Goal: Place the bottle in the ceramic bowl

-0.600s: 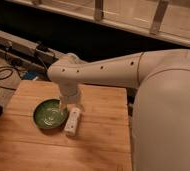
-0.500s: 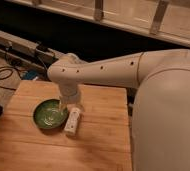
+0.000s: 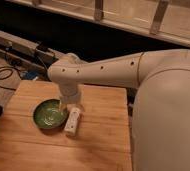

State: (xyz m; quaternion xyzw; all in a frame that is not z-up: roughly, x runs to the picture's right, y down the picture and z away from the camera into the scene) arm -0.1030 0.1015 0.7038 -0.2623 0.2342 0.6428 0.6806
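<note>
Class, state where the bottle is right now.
In the camera view, the bottle lies on the wooden table, just right of the ceramic bowl, with the tool at its far end.

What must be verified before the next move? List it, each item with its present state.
1. The bottle in the ceramic bowl: not ok; it lies on the wooden table beside the bowl's rim.
2. Bowl upright, nothing seen inside: ok.
3. The gripper near the bottle: ok; it hangs below the arm, over the bottle's far end.
4. Hold on the bottle: cannot tell.
5. Bottle away from table edges: ok.
</note>
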